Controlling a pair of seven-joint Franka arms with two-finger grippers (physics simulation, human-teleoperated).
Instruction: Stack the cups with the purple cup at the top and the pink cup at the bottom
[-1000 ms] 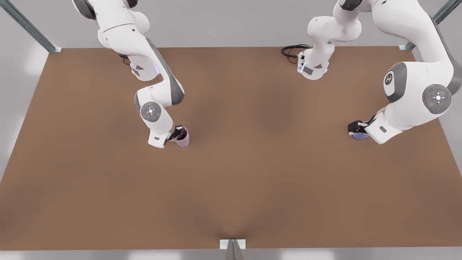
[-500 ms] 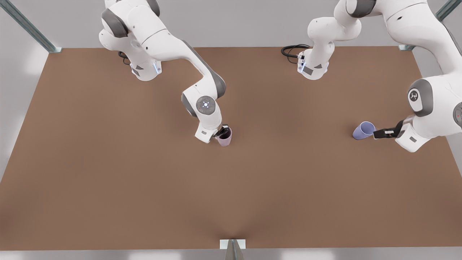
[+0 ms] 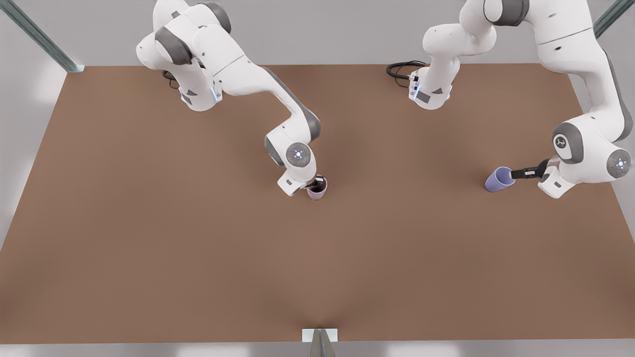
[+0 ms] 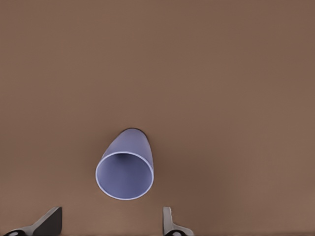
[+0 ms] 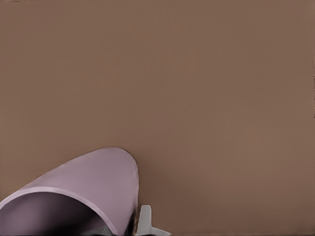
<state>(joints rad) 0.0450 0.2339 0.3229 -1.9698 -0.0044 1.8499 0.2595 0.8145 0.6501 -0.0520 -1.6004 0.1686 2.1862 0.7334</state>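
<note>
Brown tabletop [image 3: 149,238]: right gripper [image 3: 314,186] grasps the pink cup [image 3: 317,191] by its rim; left gripper [image 3: 522,173], released, sits beside the purple cup [image 3: 497,180].

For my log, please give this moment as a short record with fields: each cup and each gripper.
pink cup: near table middle, held at its rim
purple cup: toward the front view's right, standing free
right gripper: shut on pink cup
left gripper: open, beside purple cup, not touching
table: brown
stack: not yet made
</note>
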